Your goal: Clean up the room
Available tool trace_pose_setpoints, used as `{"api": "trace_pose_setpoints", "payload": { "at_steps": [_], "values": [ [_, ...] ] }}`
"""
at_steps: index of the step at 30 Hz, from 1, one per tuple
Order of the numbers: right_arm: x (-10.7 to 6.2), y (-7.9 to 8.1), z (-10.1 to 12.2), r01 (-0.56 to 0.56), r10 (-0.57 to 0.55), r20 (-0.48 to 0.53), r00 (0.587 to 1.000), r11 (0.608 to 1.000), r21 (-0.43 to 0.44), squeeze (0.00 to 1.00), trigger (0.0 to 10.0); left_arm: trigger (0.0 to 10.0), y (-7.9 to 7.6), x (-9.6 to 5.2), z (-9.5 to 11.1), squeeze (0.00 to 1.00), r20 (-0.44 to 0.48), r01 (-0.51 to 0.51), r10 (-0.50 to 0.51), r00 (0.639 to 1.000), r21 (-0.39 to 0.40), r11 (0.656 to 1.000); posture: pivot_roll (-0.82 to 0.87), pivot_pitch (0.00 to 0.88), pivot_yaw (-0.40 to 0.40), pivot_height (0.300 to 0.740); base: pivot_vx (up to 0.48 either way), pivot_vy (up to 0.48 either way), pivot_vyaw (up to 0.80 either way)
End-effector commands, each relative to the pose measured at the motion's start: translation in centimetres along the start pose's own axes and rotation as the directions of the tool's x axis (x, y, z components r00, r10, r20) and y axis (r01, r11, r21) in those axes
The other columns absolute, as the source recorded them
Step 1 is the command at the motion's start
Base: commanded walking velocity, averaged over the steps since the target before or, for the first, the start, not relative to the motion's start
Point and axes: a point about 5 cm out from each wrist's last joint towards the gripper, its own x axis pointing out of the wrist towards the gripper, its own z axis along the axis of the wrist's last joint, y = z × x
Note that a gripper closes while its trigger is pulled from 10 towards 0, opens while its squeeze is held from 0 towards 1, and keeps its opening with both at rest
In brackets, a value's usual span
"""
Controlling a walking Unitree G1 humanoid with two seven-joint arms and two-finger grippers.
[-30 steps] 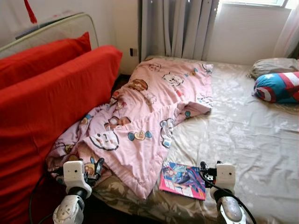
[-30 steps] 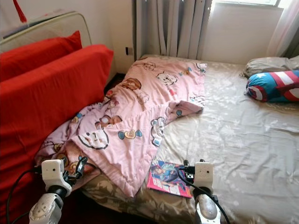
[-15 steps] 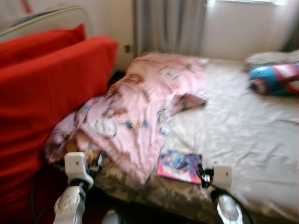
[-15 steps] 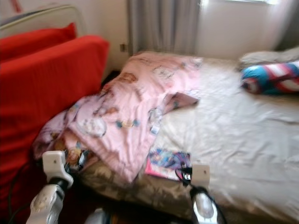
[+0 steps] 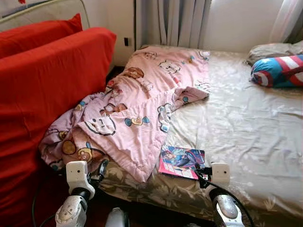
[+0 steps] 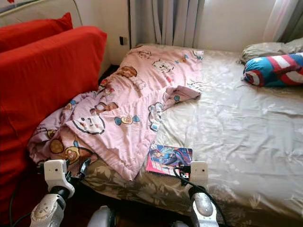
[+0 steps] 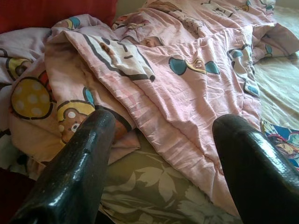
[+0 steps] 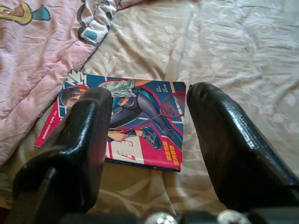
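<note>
Red cushions [image 5: 42, 85] stand on the robot's far left, against the side of the bed [image 5: 246, 137]. Left gripper [image 7: 159, 140]: jaws wide apart, holding nothing, positioned just short of the near bed edge. Ahead of and between its fingers [image 7: 74, 168] lies the rumpled lower corner of the pink cartoon-print blanket [image 5: 142, 104]; the blanket runs away from the jaws across the left part of the bed toward the grey curtains [image 5: 175, 21], and its near corner overhangs the floral beige bedsheet [image 7: 149, 182].

Comic book [image 8: 126, 116]: lies flat on the bedsheet near the front edge of the bed, cover up, with its left end touching or slightly tucked under the blanket's hem. Right gripper [image 8: 149, 116]: jaws wide apart, holding nothing, aimed at the comic book so that the book appears between the two fingers [image 8: 233, 144], not in contact with them.

Beyond the right gripper, well apart at the far right end of the bed, a blue, red and white cushion [image 5: 279, 71] rests beside a grey pillow [image 5: 270, 48].
</note>
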Motion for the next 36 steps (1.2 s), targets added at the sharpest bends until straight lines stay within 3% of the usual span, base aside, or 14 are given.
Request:
{"api": "trace_pose_setpoints", "payload": {
  "at_steps": [1,16,36],
  "values": [
    [-0.2,-0.1,-0.4,0.003,-0.003,-0.018,1.0,1.0,0.012,0.0,10.0,10.0,-0.1,0.2,0.3,0.0,0.003,0.008,-0.008,1.0,-0.01,1.0,-0.01,0.045,-0.015,0.626,0.0,0.0,0.0],
    [0.0,0.4,-0.9,-0.022,0.023,-0.07,0.997,1.0,0.013,0.0,10.0,10.0,-0.3,0.3,0.3,0.0,-0.001,0.013,-0.013,1.0,-0.007,1.0,0.0,0.044,-0.012,0.611,0.0,0.0,0.0],
    [0.0,1.6,-0.8,-0.135,0.137,-0.042,0.99,0.99,0.047,0.0,10.0,10.0,-0.5,0.4,0.5,0.0,0.002,0.019,-0.019,1.0,-0.008,1.0,0.0,0.047,-0.011,0.606,0.0,0.0,0.0]
  ]
}}
